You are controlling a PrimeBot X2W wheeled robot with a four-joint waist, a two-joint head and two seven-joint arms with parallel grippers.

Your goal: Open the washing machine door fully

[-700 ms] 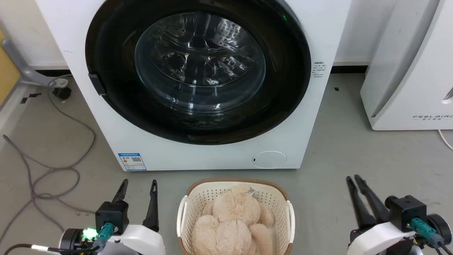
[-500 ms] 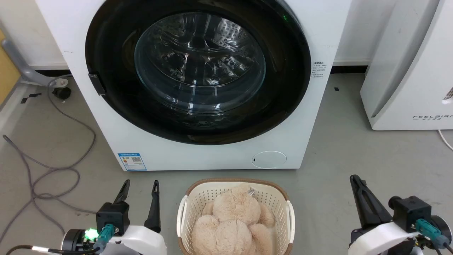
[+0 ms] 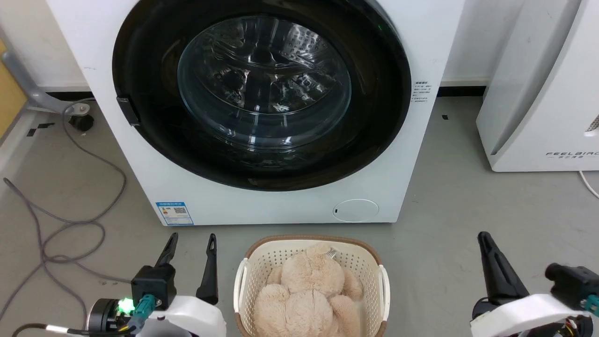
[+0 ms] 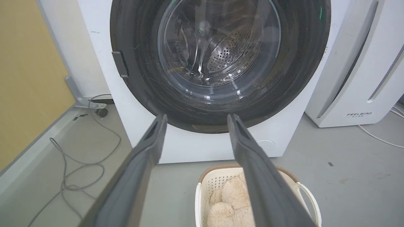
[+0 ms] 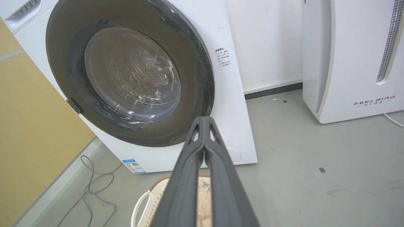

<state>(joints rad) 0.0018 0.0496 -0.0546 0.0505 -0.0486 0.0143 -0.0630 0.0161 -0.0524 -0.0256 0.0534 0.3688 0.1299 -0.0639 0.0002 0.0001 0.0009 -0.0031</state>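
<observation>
Far centre: washing machine door (image 3: 262,93), round glossy black with a clear glass bowl, apparently shut flush in the white machine front (image 3: 281,206); the seam is hard to read.
Door's left edge: small black tab (image 3: 127,111).
Near left: left claw (image 3: 193,238), fingers apart, empty, well short of the door.
Near right: right claw (image 3: 484,238), fingers pressed together, holding nothing.
Near centre: cream basket (image 3: 248,262) on the floor (image 3: 468,201) between the claws, beige plush toy (image 3: 311,285) inside.
Far right: white appliance (image 3: 538,93).

A laundry basket (image 3: 360,262) with a plush toy (image 3: 311,290) is sitting on the floor (image 3: 468,196) just before the washing machine door (image 3: 262,93), blocking the low middle; either side is lying open, cables (image 3: 75,222) trailing at the left
</observation>
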